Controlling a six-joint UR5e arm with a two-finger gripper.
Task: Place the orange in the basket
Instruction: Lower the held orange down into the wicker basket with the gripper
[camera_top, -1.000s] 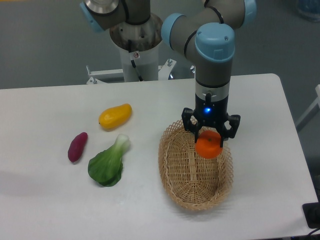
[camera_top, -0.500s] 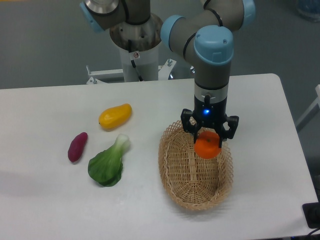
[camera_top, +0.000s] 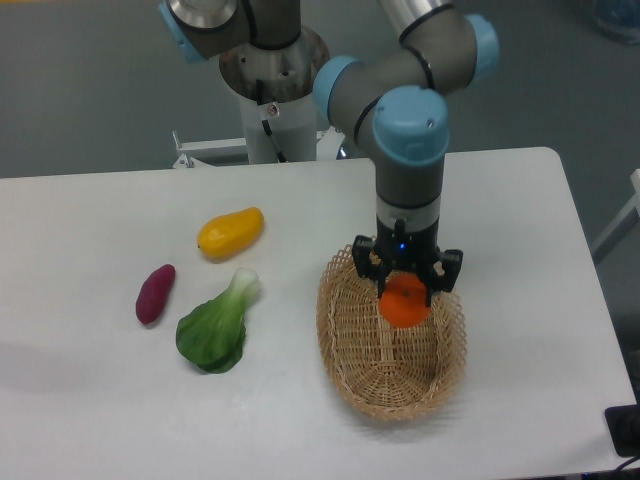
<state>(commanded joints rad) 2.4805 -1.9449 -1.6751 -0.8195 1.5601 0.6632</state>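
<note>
I see the gripper hanging straight down from the arm over the far end of the basket, its dark fingers pinching the orange from either side. The orange sits between them, over the basket's upper interior and inside the lacy rim as the camera sees it; whether it touches the weave below I cannot tell from this angle. It is round, so it has no long axis to speak of, and I can make out no stem dot, so I cannot say which way it points (the fingers cover its top).

The basket is the oval one on the white table, and its long axis runs from the far side, nearest the robot's base, toward the near edge, leaning slightly to the right of the picture as it comes forward.

Left of the basket, just beside its rim, lies a leafy green vegetable, its pale stalk pointing up and toward the basket. Farther left of the basket is a small purple sweet potato, roughly upright in the picture. Beyond the greens, up and left of the basket, a yellow-orange mango lies with its long axis tilted up to the right.
</note>
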